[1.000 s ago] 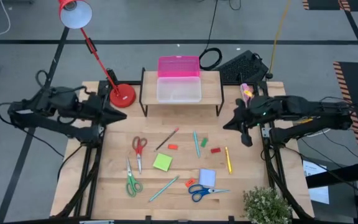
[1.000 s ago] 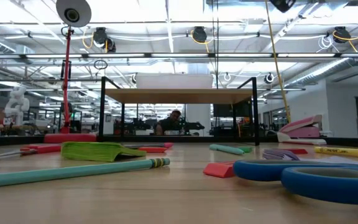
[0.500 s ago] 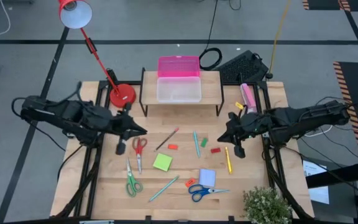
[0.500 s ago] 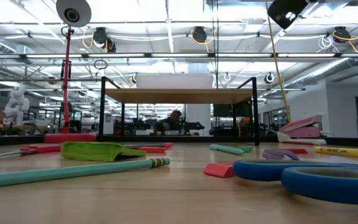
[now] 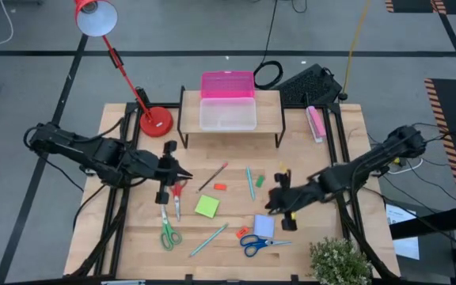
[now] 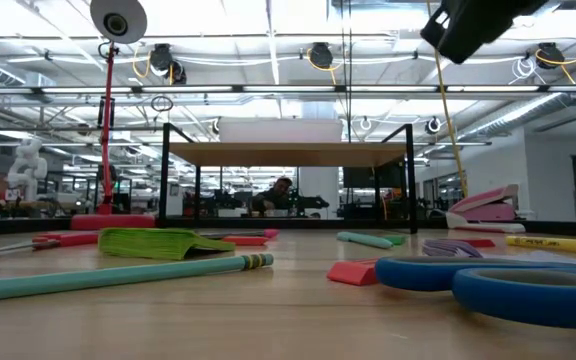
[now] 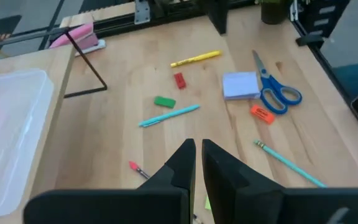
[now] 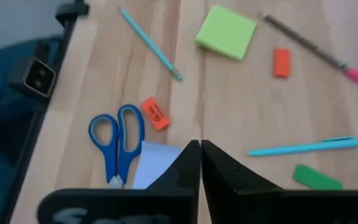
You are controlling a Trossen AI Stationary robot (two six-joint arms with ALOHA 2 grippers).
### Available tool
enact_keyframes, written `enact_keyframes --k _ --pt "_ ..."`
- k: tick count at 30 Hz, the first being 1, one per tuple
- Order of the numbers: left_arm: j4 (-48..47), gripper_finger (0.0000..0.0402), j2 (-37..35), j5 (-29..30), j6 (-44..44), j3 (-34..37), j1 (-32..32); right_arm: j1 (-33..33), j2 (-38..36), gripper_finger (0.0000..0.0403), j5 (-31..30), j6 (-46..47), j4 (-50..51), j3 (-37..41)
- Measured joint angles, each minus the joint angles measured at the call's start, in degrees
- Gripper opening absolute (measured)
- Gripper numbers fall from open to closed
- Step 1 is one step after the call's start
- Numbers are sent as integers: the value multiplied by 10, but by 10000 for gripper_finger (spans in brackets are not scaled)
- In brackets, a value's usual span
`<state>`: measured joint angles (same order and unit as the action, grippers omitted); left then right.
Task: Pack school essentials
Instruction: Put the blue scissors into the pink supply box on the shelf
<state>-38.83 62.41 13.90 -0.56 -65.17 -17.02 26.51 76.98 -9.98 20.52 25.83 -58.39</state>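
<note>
Left gripper (image 5: 172, 176), fingers pressed together and empty, hovers over the red-handled scissors (image 5: 177, 188), left of the square green sticky-note pad (image 5: 207, 207). Right of that pad, the right gripper (image 5: 279, 202), fingers likewise together, hangs beside the lavender sticky-note pad (image 5: 264, 226).

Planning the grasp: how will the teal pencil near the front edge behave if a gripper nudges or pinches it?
The teal pencil is long, thin and looks round, lying flat on bare table, so it will probably roll or pivot if nudged sideways. It looks rigid and light, likely easy to lift. Its narrow shaft leaves little to pinch, so an off-centre grasp may tip it.
</note>
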Motion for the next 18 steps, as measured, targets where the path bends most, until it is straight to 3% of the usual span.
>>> enact_keyframes --k 10,18 --pt "1 33 -3 21 -22 1 3 46 126 91 -5 16 -47 -47" --pt "1 33 -3 21 -30 1 3 51 160 127 -5 73 -20 -51"
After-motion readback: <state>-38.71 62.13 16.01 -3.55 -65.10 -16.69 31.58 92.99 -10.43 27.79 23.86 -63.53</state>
